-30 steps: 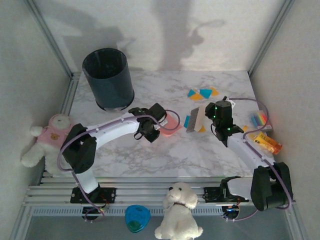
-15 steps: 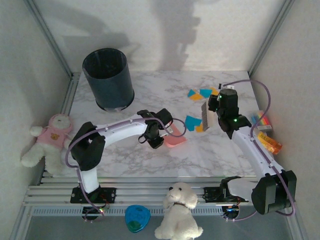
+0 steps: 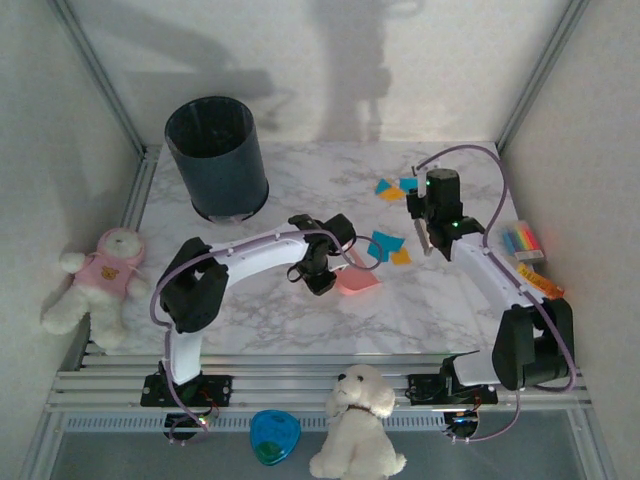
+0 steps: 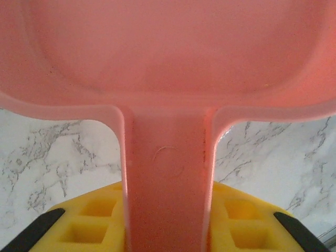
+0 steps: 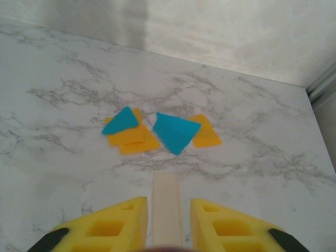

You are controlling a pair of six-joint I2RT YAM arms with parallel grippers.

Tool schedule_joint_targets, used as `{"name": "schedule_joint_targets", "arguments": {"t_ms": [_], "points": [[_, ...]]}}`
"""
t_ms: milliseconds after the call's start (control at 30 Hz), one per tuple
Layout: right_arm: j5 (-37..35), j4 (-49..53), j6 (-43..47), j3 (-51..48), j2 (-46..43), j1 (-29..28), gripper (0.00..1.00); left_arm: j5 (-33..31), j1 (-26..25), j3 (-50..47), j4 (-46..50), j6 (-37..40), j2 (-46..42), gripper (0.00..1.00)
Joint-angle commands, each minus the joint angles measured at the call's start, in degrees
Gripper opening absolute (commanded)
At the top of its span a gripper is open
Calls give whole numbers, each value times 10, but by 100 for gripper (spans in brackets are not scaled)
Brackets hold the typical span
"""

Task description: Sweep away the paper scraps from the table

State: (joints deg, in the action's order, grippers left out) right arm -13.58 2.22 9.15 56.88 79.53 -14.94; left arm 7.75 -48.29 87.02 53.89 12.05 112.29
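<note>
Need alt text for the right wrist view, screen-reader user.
A small heap of orange-yellow and teal paper scraps lies on the white marble table, just ahead of the right gripper. The gripper's yellow fingers, at the bottom edge, are shut on a flat cream handle that points toward the scraps. A pale wall runs behind.

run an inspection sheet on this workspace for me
surface: white marble-pattern table, metal rail frame
job's things: orange-yellow and teal paper scraps, one cluster ahead of the right gripper, another beside the pink plastic dustpan
clutter: striped multicoloured block, orange bottle-like toy, right edge
grippers: left gripper shut on the dustpan's handle; right gripper shut on a cream handle
cables: purple cables looping along both arms
surroundings: dark round bin on the far-left corner; teddy bear, white plush dog outside the frame
</note>
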Motion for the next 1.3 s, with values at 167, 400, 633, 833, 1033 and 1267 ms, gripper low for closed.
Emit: {"name": "schedule_joint_targets", "arguments": {"t_ms": [167, 400, 633, 833, 1033, 1267], "points": [[-11, -100, 54, -29, 33, -11, 0, 3, -4, 40, 37, 8, 25, 0], [15, -116, 66, -47, 48, -25, 0, 2, -4, 54, 49, 10, 38, 0], [47, -112, 66, -67, 46, -50, 0, -3, -4, 58, 50, 8, 42, 0], [65, -106, 70, -79, 45, -68, 0, -16, -1, 58, 53, 3, 49, 0], [87, -93, 69, -92, 35, -86, 0, -18, 1, 61, 53, 1, 49, 0], [114, -81, 55, -108, 6, -101, 0, -18, 2, 60, 52, -1, 48, 0]]}}
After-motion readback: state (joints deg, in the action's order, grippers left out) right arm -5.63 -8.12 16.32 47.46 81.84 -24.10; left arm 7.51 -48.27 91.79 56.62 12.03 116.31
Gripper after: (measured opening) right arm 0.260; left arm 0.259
